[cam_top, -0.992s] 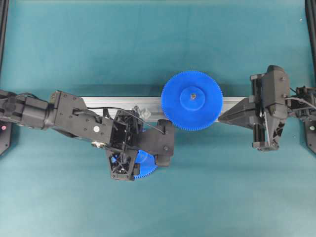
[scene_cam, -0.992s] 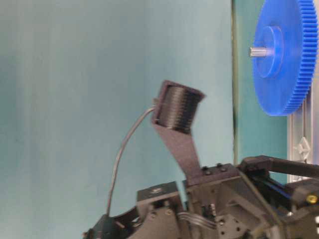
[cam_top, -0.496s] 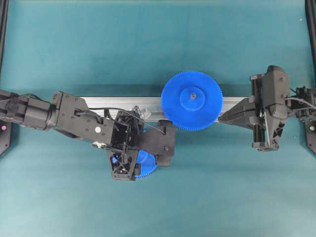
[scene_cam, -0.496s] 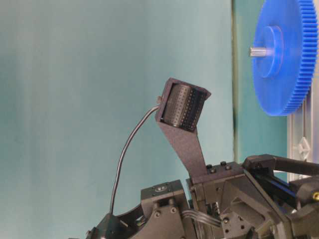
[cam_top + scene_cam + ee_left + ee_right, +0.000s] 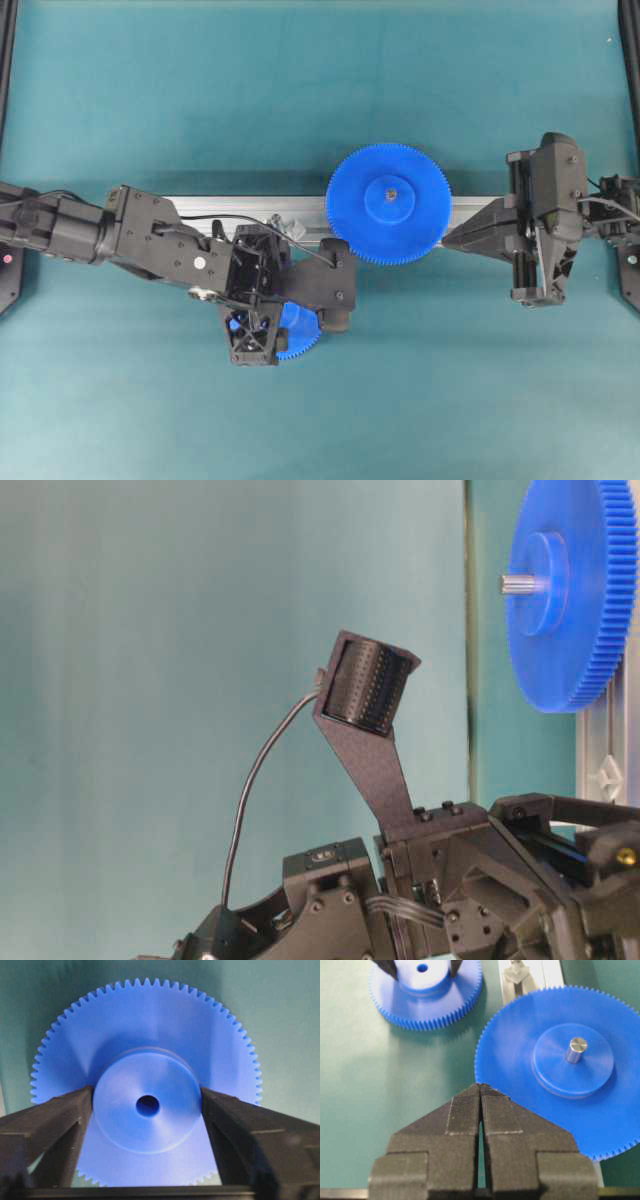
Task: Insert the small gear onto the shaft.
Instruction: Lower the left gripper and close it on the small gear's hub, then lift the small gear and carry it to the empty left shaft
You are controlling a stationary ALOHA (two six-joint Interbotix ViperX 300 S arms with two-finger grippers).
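The small gear (image 5: pixel 147 1105), blue with a raised hub and a dark centre hole, lies flat close to the teal table, in front of the rail. It shows partly under my left wrist in the overhead view (image 5: pixel 298 335) and at the top left of the right wrist view (image 5: pixel 425 990). My left gripper (image 5: pixel 147 1100) is shut on its hub, one finger on each side. The shaft's silver fitting (image 5: pixel 290 226) sits on the rail just beyond the gear, also in the right wrist view (image 5: pixel 516 977); the pin is mostly hidden. My right gripper (image 5: pixel 480 1087) is shut and empty.
The wider blue gear (image 5: pixel 388 204) sits on its own steel pin (image 5: pixel 576 1050) on the long aluminium rail (image 5: pixel 200 207). My right gripper's tip (image 5: pixel 447 240) rests just at that gear's right edge. Dark frame posts stand at the table's left and right edges.
My left wrist has tilted and shifted slightly over the small gear, its camera mount rising a little in the table-level view. The right arm and wider gear have not moved.
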